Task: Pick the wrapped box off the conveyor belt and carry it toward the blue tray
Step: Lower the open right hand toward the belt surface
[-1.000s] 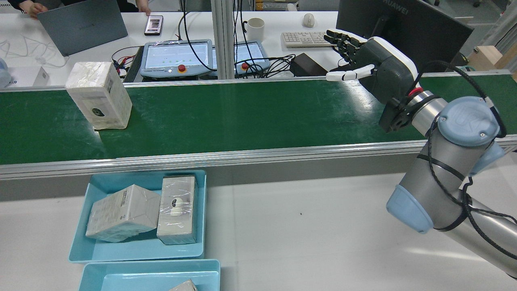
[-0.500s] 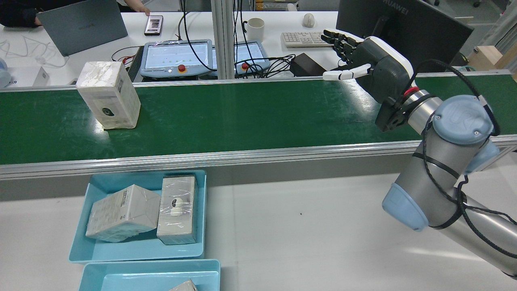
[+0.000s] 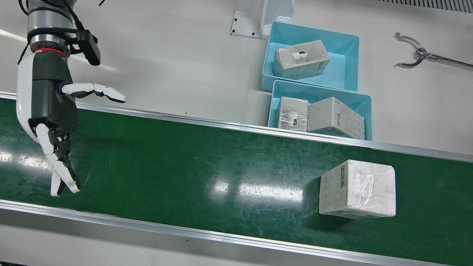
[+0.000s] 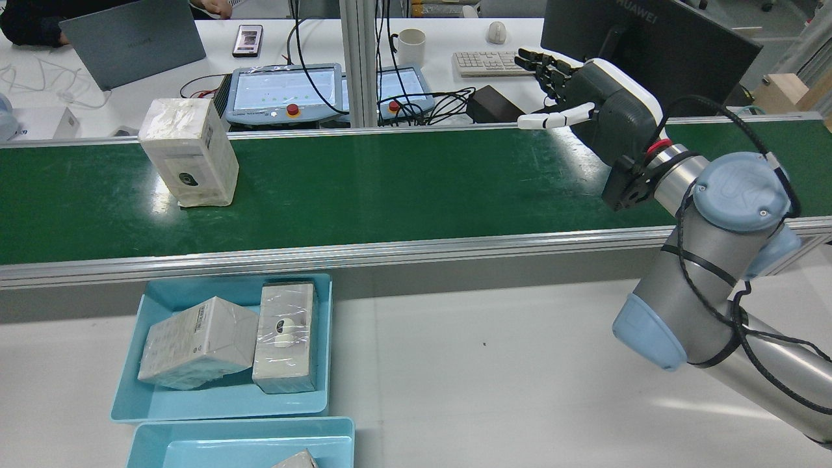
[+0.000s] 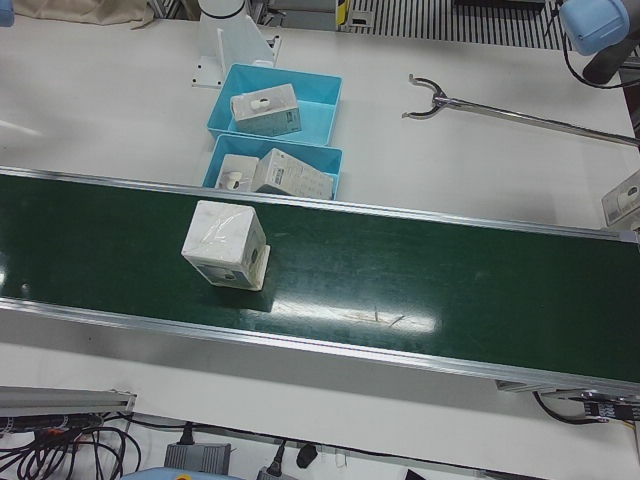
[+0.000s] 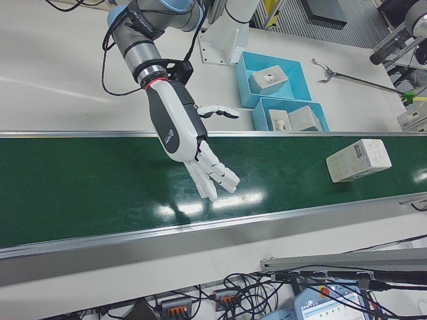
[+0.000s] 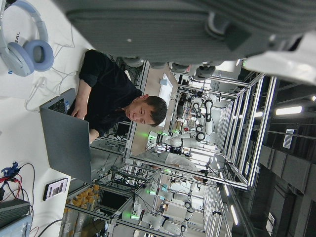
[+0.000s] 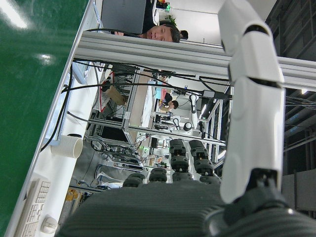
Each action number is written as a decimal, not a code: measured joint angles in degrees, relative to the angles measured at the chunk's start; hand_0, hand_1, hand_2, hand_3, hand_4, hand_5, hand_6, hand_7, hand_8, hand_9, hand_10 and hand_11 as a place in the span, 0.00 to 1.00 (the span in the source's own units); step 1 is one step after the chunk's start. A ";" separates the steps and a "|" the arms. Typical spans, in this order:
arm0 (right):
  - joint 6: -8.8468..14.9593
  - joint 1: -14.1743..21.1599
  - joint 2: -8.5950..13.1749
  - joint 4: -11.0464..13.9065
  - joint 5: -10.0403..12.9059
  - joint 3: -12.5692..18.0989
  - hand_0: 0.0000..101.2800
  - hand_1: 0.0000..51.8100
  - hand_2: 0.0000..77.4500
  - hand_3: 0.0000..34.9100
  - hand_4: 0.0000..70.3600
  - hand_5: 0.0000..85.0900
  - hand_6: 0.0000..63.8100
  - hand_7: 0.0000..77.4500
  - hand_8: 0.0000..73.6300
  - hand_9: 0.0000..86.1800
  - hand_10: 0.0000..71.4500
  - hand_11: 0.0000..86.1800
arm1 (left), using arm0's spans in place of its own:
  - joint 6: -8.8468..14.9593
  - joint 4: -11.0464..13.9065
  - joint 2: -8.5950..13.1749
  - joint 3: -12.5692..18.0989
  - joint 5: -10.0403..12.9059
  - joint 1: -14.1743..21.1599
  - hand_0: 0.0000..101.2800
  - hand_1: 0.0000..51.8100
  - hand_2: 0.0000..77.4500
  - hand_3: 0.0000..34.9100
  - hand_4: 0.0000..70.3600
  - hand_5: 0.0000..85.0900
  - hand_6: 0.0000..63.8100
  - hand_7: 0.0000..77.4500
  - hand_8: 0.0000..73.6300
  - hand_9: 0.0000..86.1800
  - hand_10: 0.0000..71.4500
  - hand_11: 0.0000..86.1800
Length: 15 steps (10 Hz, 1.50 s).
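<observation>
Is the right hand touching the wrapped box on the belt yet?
No: the right hand hangs open far along the conveyor belt from the wrapped box.

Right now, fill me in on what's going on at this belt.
The right hand hangs open over one end of the green belt, holding nothing. A wrapped box stands upright on the belt, far from the hand and apart from it, so the pick has not begun. Two blue trays beside the belt already hold other wrapped boxes. The left hand shows only in its own camera, where its state can't be read.
</observation>
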<state>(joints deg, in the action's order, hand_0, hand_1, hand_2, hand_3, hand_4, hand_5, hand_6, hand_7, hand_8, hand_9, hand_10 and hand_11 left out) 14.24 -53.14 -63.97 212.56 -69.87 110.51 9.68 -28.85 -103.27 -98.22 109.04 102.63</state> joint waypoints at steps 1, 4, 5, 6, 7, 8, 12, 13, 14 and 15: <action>0.02 0.06 -0.01 0.02 0.03 -0.01 0.47 0.32 0.25 0.00 0.12 0.13 0.03 0.10 0.03 0.03 0.01 0.03 | 0.00 0.00 0.00 0.00 0.00 0.00 0.00 0.00 0.01 0.00 0.00 0.01 0.00 0.00 0.00 0.00 0.01 0.00; 0.08 0.13 0.00 0.04 0.08 -0.16 0.47 0.32 0.27 0.00 0.12 0.13 0.03 0.11 0.03 0.03 0.01 0.03 | 0.00 0.00 0.00 0.00 0.00 0.00 0.00 0.00 0.01 0.00 0.00 0.01 0.00 0.00 0.00 0.00 0.00 0.00; 0.06 0.14 0.06 0.04 0.08 -0.31 0.47 0.32 0.27 0.00 0.12 0.13 0.03 0.11 0.03 0.03 0.01 0.03 | 0.00 0.00 0.00 0.00 0.00 0.00 0.00 0.00 0.01 0.00 0.00 0.01 0.00 0.00 0.00 0.00 0.00 0.00; 0.06 0.21 0.11 0.04 0.09 -0.44 0.47 0.35 0.26 0.00 0.12 0.13 0.03 0.11 0.03 0.03 0.01 0.03 | 0.00 0.00 0.00 0.00 0.00 0.00 0.00 0.00 0.01 0.00 0.00 0.01 0.00 0.00 0.00 0.00 0.00 0.00; 0.04 0.26 0.31 0.02 0.09 -0.69 0.47 0.34 0.26 0.00 0.12 0.13 0.03 0.11 0.03 0.03 0.01 0.03 | 0.00 0.00 0.00 0.00 0.00 0.00 0.00 0.00 0.01 0.00 0.00 0.01 0.00 0.00 0.00 0.00 0.00 0.00; 0.02 0.29 0.58 0.01 0.09 -1.02 0.47 0.34 0.26 0.00 0.12 0.13 0.03 0.11 0.03 0.03 0.01 0.03 | 0.00 0.00 0.00 0.00 0.00 0.00 0.00 0.00 0.01 0.00 0.00 0.01 0.00 0.00 0.00 0.00 0.00 0.00; 0.08 0.43 2.39 0.11 0.02 -2.45 0.47 0.32 0.26 0.00 0.12 0.13 0.03 0.11 0.03 0.03 0.01 0.03 | 0.00 0.00 0.00 0.00 0.00 0.00 0.00 0.00 0.01 0.00 0.00 0.01 0.00 0.00 0.00 0.00 0.00 0.00; 0.08 0.37 3.10 0.20 -0.10 -2.47 0.47 0.32 0.26 0.00 0.12 0.13 0.03 0.11 0.03 0.03 0.01 0.03 | 0.00 0.00 0.00 0.00 0.00 0.00 0.00 0.00 0.01 0.00 0.00 0.01 0.00 0.00 0.00 0.00 0.00 0.00; 0.09 0.29 3.42 0.30 -0.20 -2.29 0.47 0.32 0.26 0.00 0.12 0.13 0.03 0.11 0.03 0.03 0.01 0.03 | 0.00 0.00 0.00 0.00 0.00 0.00 0.00 0.00 0.01 0.00 0.00 0.01 0.00 0.00 0.00 0.00 0.01 0.00; 0.04 -0.05 3.52 0.44 -0.37 -2.35 0.47 0.32 0.26 0.00 0.12 0.13 0.03 0.11 0.03 0.03 0.01 0.03 | 0.00 0.00 0.00 0.00 0.00 0.00 0.00 0.00 0.01 0.00 0.00 0.01 0.00 0.00 0.00 0.00 0.00 0.00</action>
<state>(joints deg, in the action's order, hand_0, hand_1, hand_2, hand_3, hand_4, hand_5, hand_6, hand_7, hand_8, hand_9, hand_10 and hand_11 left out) 14.28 -53.20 -60.45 213.00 -70.25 108.17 9.68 -28.85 -103.27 -98.22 109.04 102.63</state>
